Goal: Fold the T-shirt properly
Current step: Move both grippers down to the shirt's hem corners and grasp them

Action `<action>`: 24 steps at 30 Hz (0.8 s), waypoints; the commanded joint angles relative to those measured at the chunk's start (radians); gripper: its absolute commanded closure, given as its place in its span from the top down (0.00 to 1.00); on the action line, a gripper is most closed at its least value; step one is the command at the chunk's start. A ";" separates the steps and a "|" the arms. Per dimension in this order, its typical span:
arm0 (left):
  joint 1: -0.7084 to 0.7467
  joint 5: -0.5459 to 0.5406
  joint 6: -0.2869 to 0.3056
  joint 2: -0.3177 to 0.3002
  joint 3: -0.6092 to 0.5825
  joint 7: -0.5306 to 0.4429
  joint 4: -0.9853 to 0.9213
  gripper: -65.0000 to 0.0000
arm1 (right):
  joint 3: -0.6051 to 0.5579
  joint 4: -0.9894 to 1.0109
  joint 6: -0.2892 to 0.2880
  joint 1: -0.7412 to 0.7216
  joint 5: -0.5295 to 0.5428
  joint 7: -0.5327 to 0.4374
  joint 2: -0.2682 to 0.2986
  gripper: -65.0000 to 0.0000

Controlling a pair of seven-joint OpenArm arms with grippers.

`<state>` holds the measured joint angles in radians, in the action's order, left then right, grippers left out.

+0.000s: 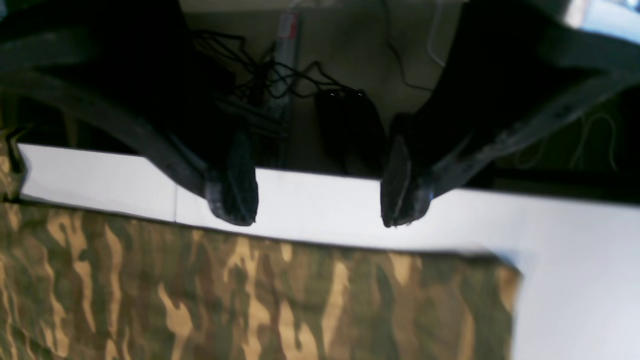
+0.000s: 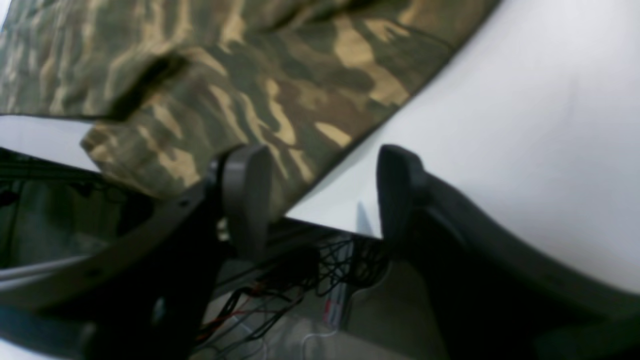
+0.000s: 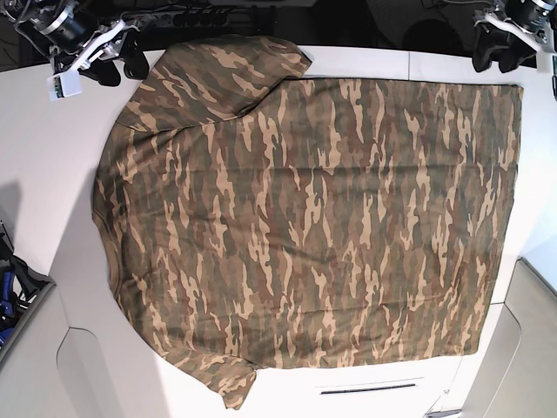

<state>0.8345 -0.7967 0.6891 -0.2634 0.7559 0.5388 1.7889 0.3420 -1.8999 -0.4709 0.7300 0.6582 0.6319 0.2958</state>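
The T-shirt (image 3: 305, 226) lies spread flat on the white surface (image 3: 52, 157) (one sleeve folded inward); left gripper (image 1: 320, 200) and right gripper (image 2: 325, 195) both hang apart, holding nothing.

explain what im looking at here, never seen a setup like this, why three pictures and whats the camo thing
It is a robot with two arms. One picture looks down from above; the other two come from cameras on each wrist, looking past the fingers. The camo thing is a T-shirt, spread flat on a white table, not yet folded. The left gripper is open above the table's bare edge, beside the shirt's hem. The right gripper is open by a sleeve at the table edge. Neither holds anything.
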 commanded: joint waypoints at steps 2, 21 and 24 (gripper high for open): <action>0.010 -0.015 0.009 -0.040 0.010 -0.019 0.016 0.64 | 0.005 0.028 -0.004 -0.013 0.012 -0.017 0.005 0.52; -0.225 0.005 0.009 -0.290 0.010 -0.019 -0.358 0.73 | -0.002 0.104 -0.057 -0.076 0.047 0.016 -0.089 0.52; -0.233 -0.019 0.009 -0.303 0.009 -0.018 -0.397 0.73 | -0.002 0.104 -0.057 -0.081 0.049 0.017 -0.101 0.52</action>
<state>0.5987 -0.7971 0.6895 -0.5407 0.7555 0.5388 1.3815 0.3378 -1.7817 -0.5159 0.6472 0.6880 0.6628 0.1902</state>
